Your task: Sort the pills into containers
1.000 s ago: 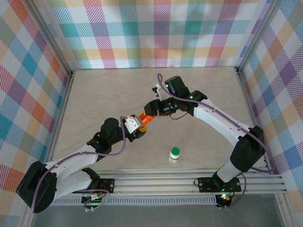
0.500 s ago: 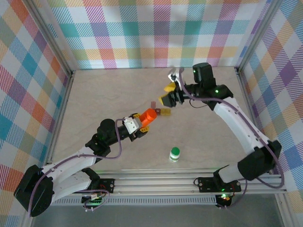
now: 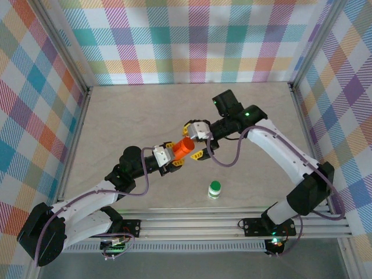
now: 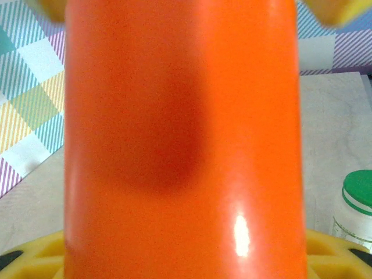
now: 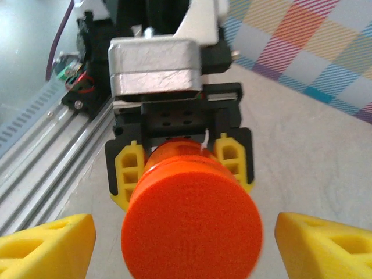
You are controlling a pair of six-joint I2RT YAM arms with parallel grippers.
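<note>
"Top external view: where is the orange bottle?"
"Clamped in the left gripper, over the middle of the table."
"And the right gripper?"
"Spread wide, holding nothing, with a finger on either side of the cap. A green-capped bottle stands near the front edge."

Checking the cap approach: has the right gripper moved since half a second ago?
Yes. The right gripper has come toward the near edge, closer to the green-capped bottle, now straddling the cap of the orange bottle.
</note>
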